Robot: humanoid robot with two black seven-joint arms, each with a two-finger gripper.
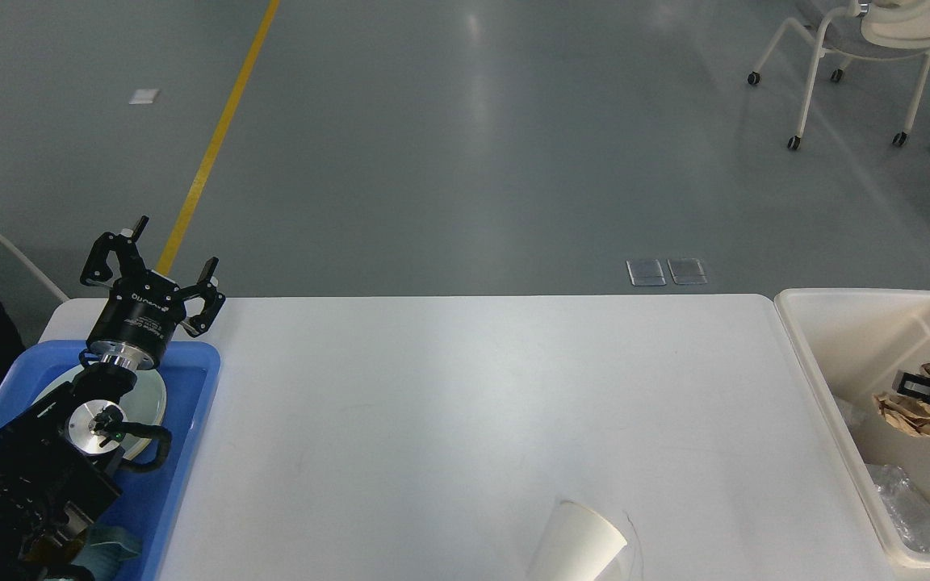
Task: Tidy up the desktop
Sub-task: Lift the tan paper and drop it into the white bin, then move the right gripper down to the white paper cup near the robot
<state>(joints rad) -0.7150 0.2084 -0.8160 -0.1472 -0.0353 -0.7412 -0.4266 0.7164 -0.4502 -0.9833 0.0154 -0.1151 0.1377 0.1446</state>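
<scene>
Step in hand: I judge this to be the drop of the crumpled brown paper [913, 411] into the cream bin [828, 379].
Method: release only with the paper fully inside the rim; open wide, then lift straight up so nothing snags.
Right gripper [921, 393]: low inside the bin, entering from the right edge; fingers closed on the paper.
Left gripper [154, 274]: fingers spread, empty, raised over the blue tray [190, 452].
Desktop [465, 403]: centre of view; a tipped paper cup [578, 545] remains at its near edge.
</scene>
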